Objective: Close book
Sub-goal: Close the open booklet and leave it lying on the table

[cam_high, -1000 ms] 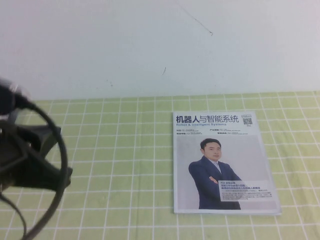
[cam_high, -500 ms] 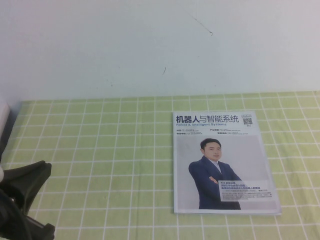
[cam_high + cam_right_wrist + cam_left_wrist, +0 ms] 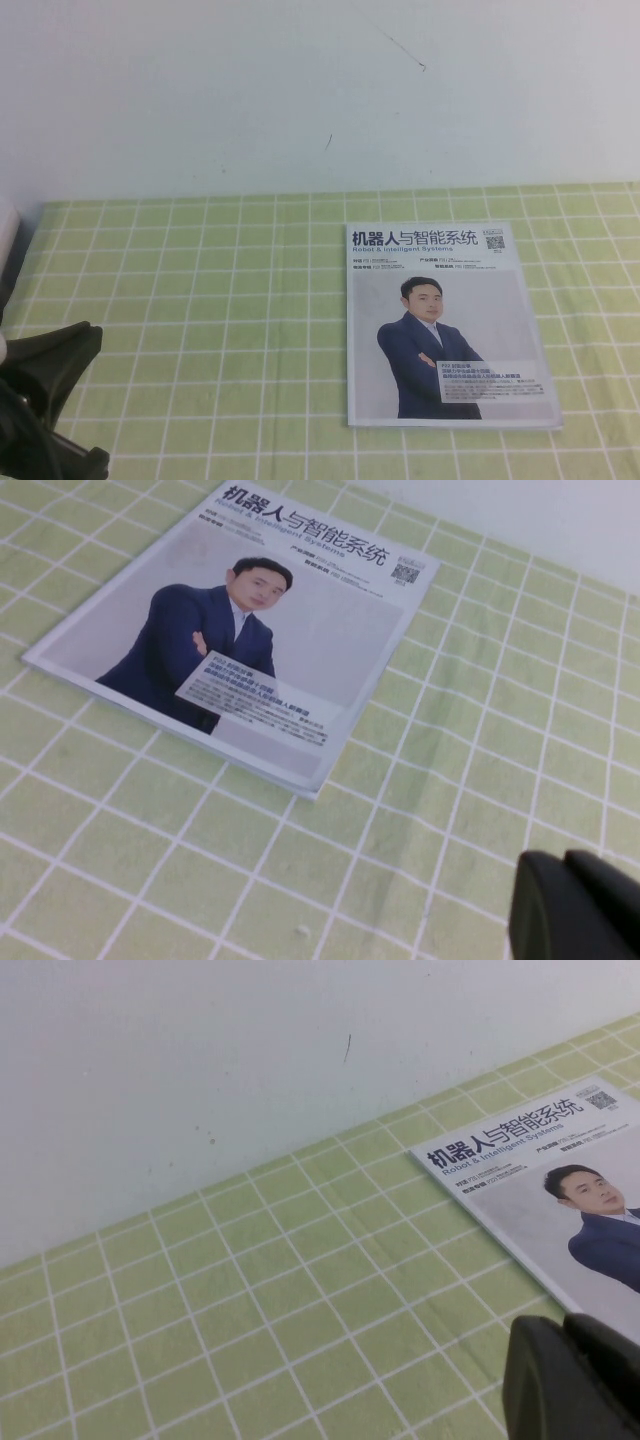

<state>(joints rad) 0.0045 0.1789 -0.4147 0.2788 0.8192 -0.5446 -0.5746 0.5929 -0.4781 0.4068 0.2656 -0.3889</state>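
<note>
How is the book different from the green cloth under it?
The book is white and grey with a suited man; the cloth is green with white lines. The book is smaller, covering only part of the cloth. Both lie flat. The left gripper and right gripper each hang over the cloth, clear of the book.

Green white-gridded cloth (image 3: 200, 300), grey-white book (image 3: 450, 300), black left gripper (image 3: 568, 1365), black right gripper (image 3: 568, 900)

One black left gripper (image 3: 566, 1335), one black right gripper (image 3: 565, 865); one thin white-covered paper book (image 3: 445, 325) ahead of both; one green checked cloth (image 3: 200, 300).
</note>
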